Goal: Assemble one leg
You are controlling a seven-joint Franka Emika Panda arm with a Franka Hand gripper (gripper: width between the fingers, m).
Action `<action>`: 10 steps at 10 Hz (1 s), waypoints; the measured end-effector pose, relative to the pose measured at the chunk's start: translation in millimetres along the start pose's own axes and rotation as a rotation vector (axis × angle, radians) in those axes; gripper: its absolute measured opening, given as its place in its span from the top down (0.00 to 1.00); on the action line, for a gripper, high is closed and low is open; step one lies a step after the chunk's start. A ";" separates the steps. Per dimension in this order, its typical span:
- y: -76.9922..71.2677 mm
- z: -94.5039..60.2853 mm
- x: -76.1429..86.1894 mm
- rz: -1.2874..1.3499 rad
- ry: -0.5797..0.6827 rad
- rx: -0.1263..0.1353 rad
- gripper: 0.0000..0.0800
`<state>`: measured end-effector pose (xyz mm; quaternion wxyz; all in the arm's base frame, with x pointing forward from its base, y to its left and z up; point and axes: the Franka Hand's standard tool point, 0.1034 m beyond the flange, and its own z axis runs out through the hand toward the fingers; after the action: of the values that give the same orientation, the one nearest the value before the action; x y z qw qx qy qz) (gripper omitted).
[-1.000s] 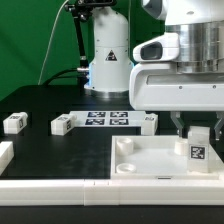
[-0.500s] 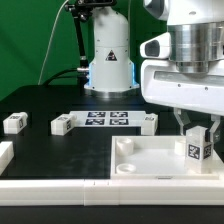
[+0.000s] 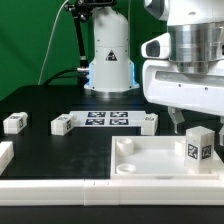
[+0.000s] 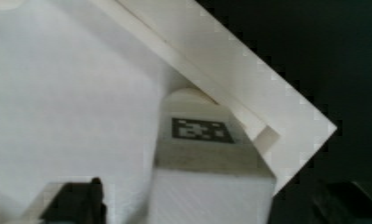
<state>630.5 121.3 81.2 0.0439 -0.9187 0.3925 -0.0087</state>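
Observation:
One leg (image 3: 198, 148), a small white block with a black-and-white tag, stands upright on the large white tray (image 3: 150, 165) near its corner at the exterior view's right. My gripper (image 3: 195, 124) hangs just above the leg with its jaws apart, one finger (image 3: 178, 121) beside the leg's top and clear of it. In the wrist view the leg (image 4: 204, 127) stands on the tray (image 4: 76, 100), between my gripper's dark fingertips (image 4: 76, 200), which stand wide apart. Three more legs (image 3: 14, 122) (image 3: 64, 124) (image 3: 148, 121) lie on the black table.
The marker board (image 3: 105, 119) lies flat between the loose legs. The robot's white base (image 3: 108, 60) stands behind it. A white piece (image 3: 4, 153) sits at the exterior view's left edge. A round socket (image 3: 127, 146) shows in the tray's near corner.
The leg was held between the fingers and turned on the tray. Now the jaws have opened; the leg stands free.

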 end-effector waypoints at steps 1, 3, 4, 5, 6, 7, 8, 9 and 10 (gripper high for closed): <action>-0.7 -0.6 0.4 -0.106 0.001 0.001 0.22; -3.7 -2.5 -1.3 -0.377 0.011 -0.015 0.19; -5.7 -3.5 -1.4 -0.478 0.012 -0.017 0.19; -5.8 -2.7 -1.1 -0.645 0.011 -0.020 0.19; -5.9 -1.6 -1.5 -0.762 0.012 -0.023 0.19; -5.5 -0.3 -1.5 -0.897 0.014 -0.031 0.19; -4.2 0.9 -0.9 -1.001 0.010 -0.034 0.19; -2.7 1.4 1.0 -1.090 0.008 -0.035 0.19; -3.4 1.0 1.6 -1.123 0.012 -0.033 0.19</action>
<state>634.1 122.6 80.5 0.0157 -0.9871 -0.1565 -0.0298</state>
